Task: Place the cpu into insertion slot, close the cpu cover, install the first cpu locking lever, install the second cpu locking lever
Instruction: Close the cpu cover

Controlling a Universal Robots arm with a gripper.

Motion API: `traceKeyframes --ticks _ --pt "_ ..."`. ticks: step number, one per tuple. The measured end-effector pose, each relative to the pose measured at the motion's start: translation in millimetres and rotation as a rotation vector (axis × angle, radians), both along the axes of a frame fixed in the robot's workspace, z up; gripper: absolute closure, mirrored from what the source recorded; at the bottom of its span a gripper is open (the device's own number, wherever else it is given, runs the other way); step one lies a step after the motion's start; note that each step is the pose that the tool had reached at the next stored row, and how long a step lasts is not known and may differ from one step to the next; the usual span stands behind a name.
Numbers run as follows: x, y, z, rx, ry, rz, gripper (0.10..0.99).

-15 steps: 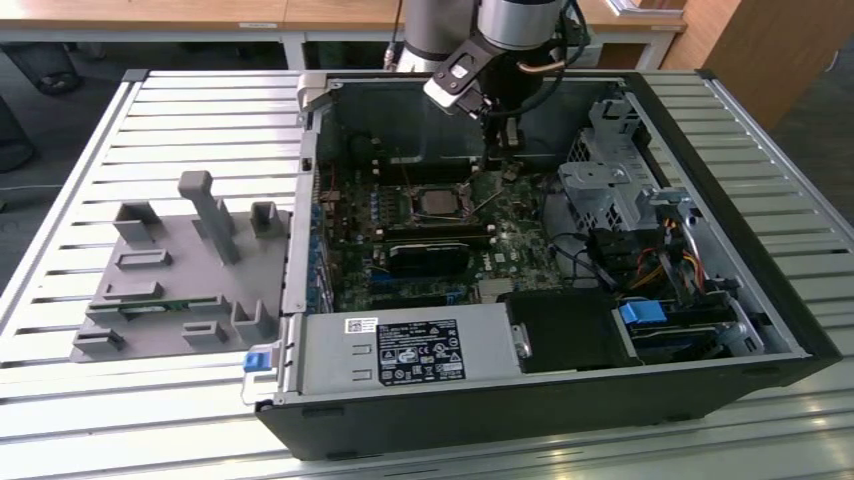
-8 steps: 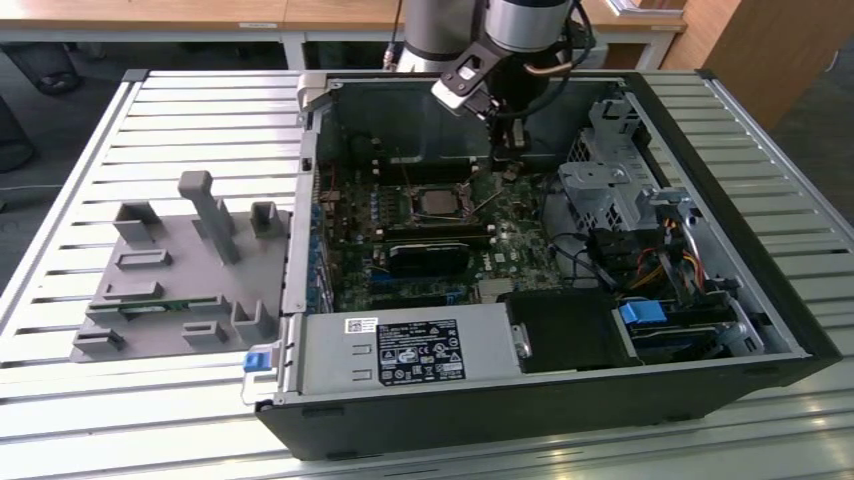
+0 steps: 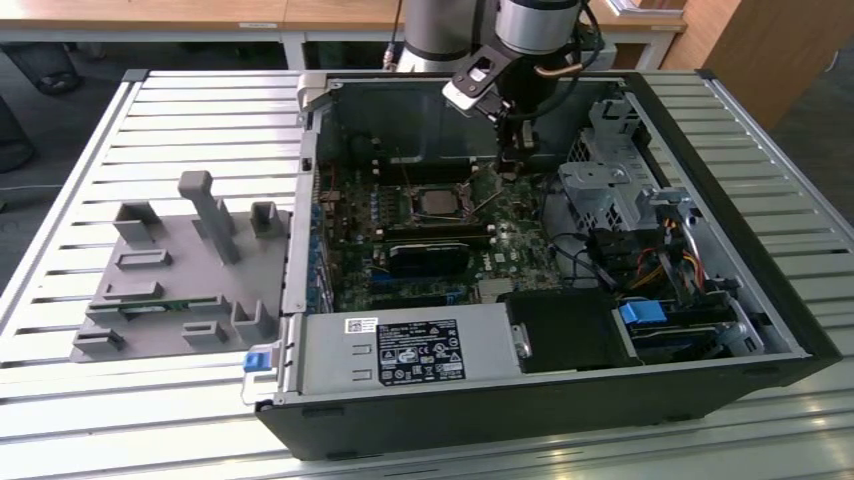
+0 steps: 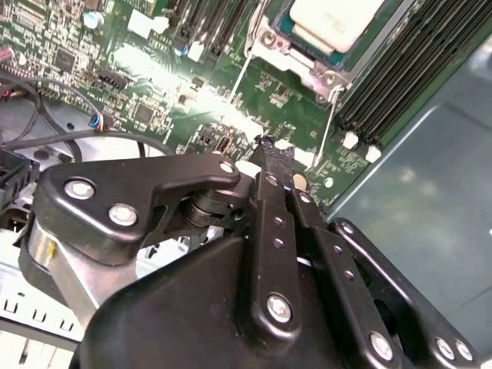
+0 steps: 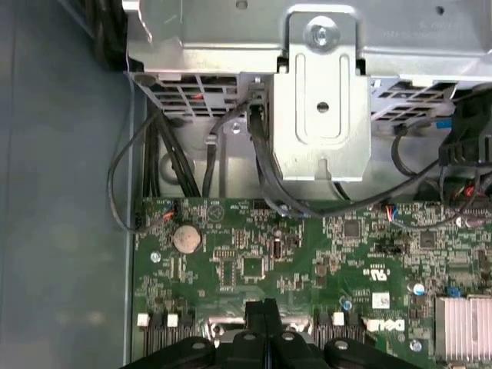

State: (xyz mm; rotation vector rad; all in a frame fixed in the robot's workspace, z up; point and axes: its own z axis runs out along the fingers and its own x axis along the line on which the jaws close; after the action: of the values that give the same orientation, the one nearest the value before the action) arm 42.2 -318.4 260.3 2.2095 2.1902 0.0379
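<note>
While the open PC case (image 3: pixel 534 415) sits on a slatted metal table (image 3: pixel 147 420) with wooden desks (image 3: pixel 200 12) behind, the gripper (image 5: pixel 264 306) is pinched closed over the motherboard (image 5: pixel 231 254), and the cpu (image 4: pixel 334 19) is partly cropped in the second wrist view.

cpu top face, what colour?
Pale tan-silver, plain metal with no pattern. The cpu shows best in the second wrist view.

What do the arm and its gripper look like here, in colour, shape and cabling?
The arm has thick silver-grey cylindrical segments with a dark wrist section. A thin cable loops beside the wrist, and a small white block is mounted there. The gripper is matte black, built of bar linkages joined by silvery round pins, tapering to slim black fingers.
</note>
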Motion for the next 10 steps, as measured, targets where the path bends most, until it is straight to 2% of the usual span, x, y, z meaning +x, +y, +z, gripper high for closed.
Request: traceKeyframes --ticks 5,10 --pt "8.6 1.0 -2.4 0.000 0.0021 0.000 0.980" --pt "16.8 2.5 -4.6 0.000 0.0064 0.000 0.980"
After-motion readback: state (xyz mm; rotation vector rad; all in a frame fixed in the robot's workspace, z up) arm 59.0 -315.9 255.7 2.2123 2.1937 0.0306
